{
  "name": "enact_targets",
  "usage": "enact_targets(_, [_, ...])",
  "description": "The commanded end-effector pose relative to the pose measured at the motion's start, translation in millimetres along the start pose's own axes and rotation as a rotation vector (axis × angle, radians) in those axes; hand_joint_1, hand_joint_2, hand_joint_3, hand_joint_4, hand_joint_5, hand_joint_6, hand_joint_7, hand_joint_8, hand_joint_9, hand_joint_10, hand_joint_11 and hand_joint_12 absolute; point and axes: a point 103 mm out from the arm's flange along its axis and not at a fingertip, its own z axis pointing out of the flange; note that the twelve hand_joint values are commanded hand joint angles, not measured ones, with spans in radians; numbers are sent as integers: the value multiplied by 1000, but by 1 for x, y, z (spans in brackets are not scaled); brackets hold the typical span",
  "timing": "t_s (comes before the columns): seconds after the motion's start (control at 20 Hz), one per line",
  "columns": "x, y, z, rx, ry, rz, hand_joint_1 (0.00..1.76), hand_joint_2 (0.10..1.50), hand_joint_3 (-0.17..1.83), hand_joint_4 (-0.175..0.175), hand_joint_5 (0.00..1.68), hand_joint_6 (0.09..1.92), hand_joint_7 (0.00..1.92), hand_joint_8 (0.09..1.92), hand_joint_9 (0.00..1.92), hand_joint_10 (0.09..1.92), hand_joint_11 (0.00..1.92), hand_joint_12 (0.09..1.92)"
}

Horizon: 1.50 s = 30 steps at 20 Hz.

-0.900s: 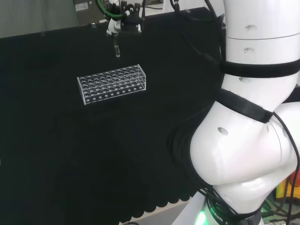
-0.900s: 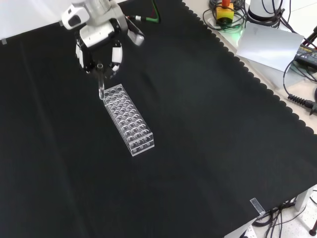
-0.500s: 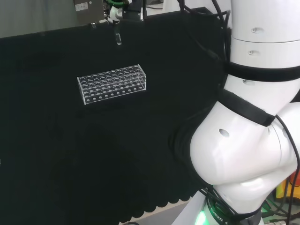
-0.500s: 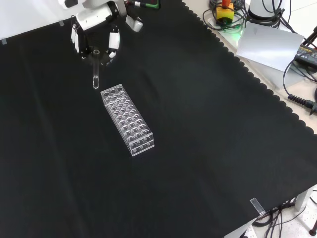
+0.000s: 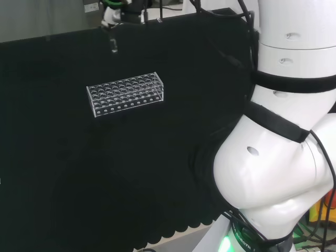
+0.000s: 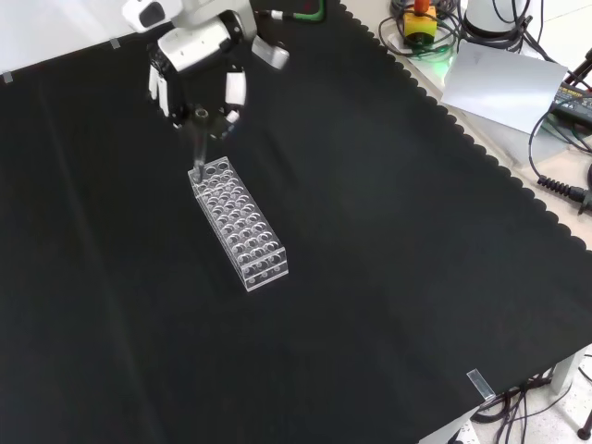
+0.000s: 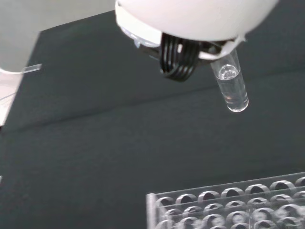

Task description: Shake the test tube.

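Front view: the hand (image 6: 199, 79) is holding a clear test tube (image 6: 197, 148) by its top, fingers curled around it, and is dangling it above the far end of the clear rack (image 6: 239, 222) on the black cloth (image 6: 388, 240). At the wrist camera, the tube's rounded bottom is hanging clear of the rack's holes. Shaking this close to the rack is risking a knock against its rim, and a hard swing could be slipping the smooth glass from the fingers.

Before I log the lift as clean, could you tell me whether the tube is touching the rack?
Apart. The wrist view shows the tube hanging from the hand with black cloth between its rounded bottom and the rack.
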Motion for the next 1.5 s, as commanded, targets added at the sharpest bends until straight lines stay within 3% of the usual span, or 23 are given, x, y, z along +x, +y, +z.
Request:
enact_targets(0.05, [43,-11,4,6,31,-65,1431,569,787,-175,1247,724,1320,851,1284,596,934,1164])
enact_targets(0.25, [41,-20,0,-2,45,-50,1432,568,788,-175,1247,724,1321,850,1285,596,935,1164])
enact_targets(0.4, [18,-23,-8,-15,39,-10,1432,568,788,-175,1247,723,1321,850,1285,596,936,1164])
enact_targets(1.05, [-149,-51,-63,-89,-103,282,1432,567,789,-175,1248,723,1322,848,1285,596,938,1162])
enact_targets(1.3, [-182,-60,-75,-101,-124,345,1432,567,789,-175,1248,722,1322,848,1285,596,940,1162])
enact_targets(1.5, [-185,-60,-79,-103,-127,350,1432,567,789,-175,1248,722,1323,847,1285,596,941,1161])
